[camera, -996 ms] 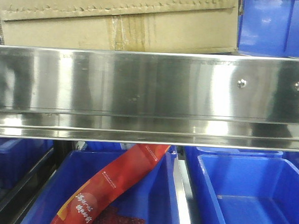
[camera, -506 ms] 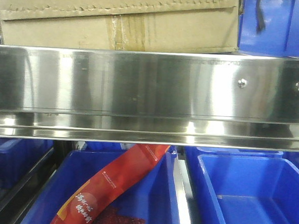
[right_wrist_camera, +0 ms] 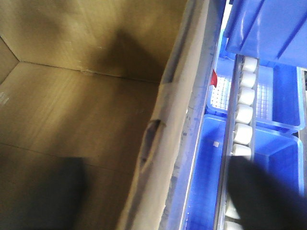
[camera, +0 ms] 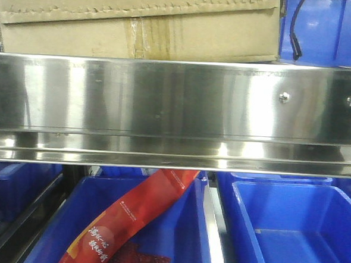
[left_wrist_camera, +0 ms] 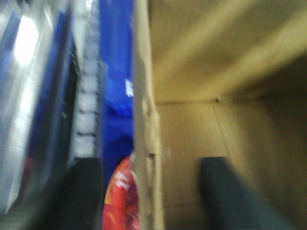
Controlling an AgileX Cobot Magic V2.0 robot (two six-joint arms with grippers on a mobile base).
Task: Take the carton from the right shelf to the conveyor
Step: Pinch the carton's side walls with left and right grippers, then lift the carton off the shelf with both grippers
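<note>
**Q:** How are the pincers standing?

**A:** The left gripper (left_wrist_camera: 149, 160) is standing spread and straddling one wall of the carton (left_wrist_camera: 206, 129), with one finger low left outside it and one low right inside. That view is blurring, so I cannot tell whether it is touching. The right gripper (right_wrist_camera: 153, 163) is also standing spread, straddling another wall.

**Q:** What is threatening the lift?

**A:** The wall in the right wrist view is showing a dent (right_wrist_camera: 151, 139). Judging from that, thin board may be buckling or slipping once it is pinched. If the two sides close unevenly, the carton may be tilting.

**Q:** Which edges are limiting the path?

**A:** The rail (camera: 165, 101) is crossing the middle of the front view. The carton is sitting behind and above it at upper left, so a low pull risks catching. A bin (camera: 331, 28) is sitting just beside the carton at upper right, and a finger of the right gripper is showing before it. Lower bins (camera: 276, 233) and a packet (camera: 141, 213) are lying below the rail. The conveyor is not showing.
</note>
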